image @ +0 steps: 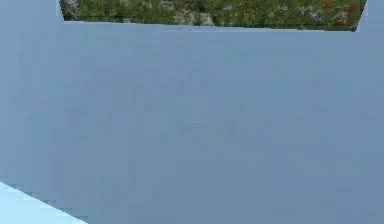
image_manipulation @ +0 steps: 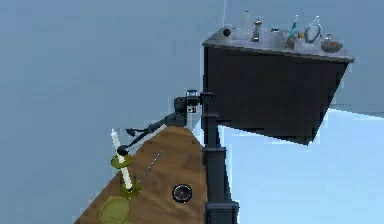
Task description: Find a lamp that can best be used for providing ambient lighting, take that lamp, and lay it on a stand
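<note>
In the arm side view the dark arm [image_manipulation: 213,165] rises from the bottom edge. The gripper [image_manipulation: 123,152] reaches down and left from its dark body over a brown wooden tabletop [image_manipulation: 160,165]. At the fingers' far end stands a thin white stick on a yellow-green holder [image_manipulation: 124,172], like a candle. I cannot tell whether the gripper holds anything. A dark box-shaped stand [image_manipulation: 270,90] sits at the upper right, with several small things [image_manipulation: 290,32] on its top.
A flat yellow-green disc [image_manipulation: 115,211] and a small dark round thing [image_manipulation: 181,192] lie on the wooden top. The forward view faces a blue-grey wall [image: 200,130] close ahead, with a window [image: 210,12] onto greenery at the top. Pale floor [image_manipulation: 350,170] lies right of the arm.
</note>
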